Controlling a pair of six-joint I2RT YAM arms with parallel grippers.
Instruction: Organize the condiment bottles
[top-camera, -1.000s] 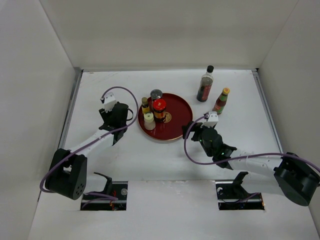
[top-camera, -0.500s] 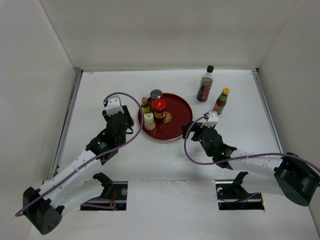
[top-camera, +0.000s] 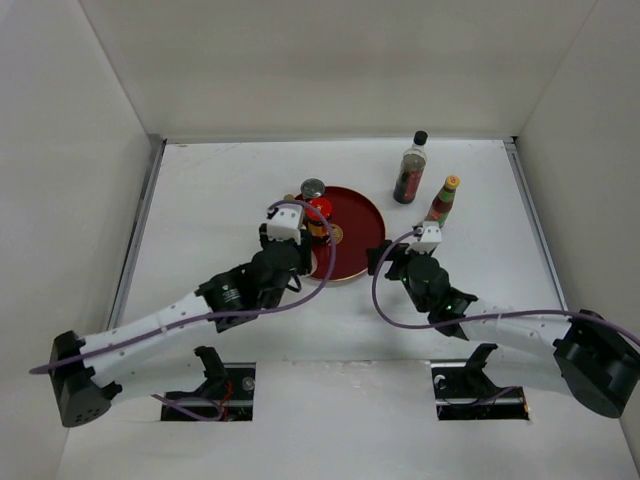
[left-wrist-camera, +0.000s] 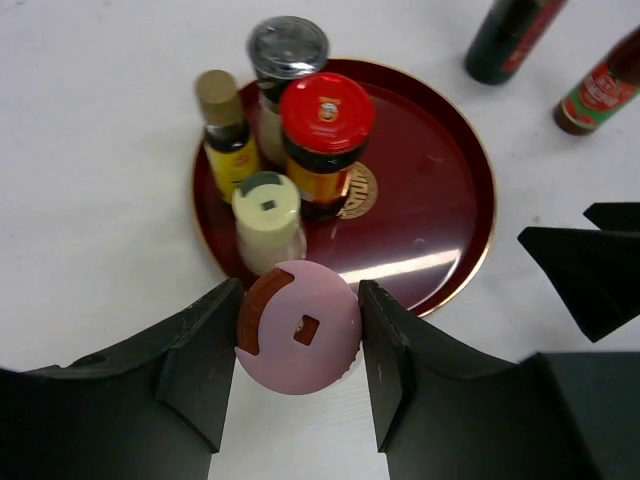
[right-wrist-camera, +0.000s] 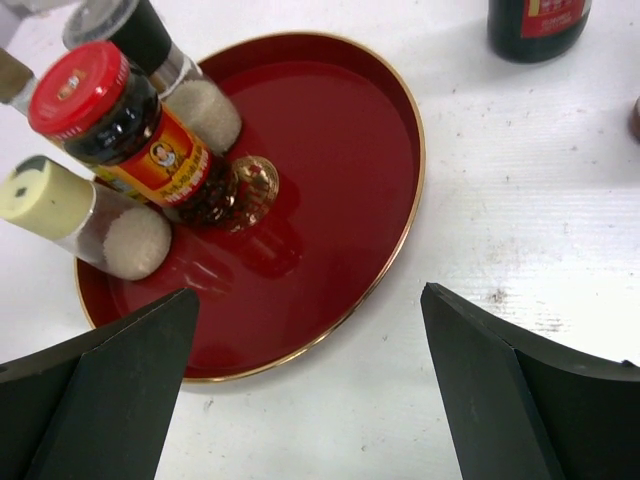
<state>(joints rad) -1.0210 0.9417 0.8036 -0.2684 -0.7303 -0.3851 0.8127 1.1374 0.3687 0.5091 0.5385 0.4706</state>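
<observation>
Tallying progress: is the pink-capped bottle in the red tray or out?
Out, apparently: the left claw grips the pink-capped bottle at the red tray's near rim, not inside it.

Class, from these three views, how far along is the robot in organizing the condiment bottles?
Done: four stand on the red tray: red-lidded jar, silver-topped shaker, tan-capped bottle, cream-capped shaker. In hand: the left hand grips the pink-capped shaker at the tray's near rim. Left: the dark black-capped bottle and yellow-capped sauce bottle stand outside the tray; the right hand is open, empty.
</observation>
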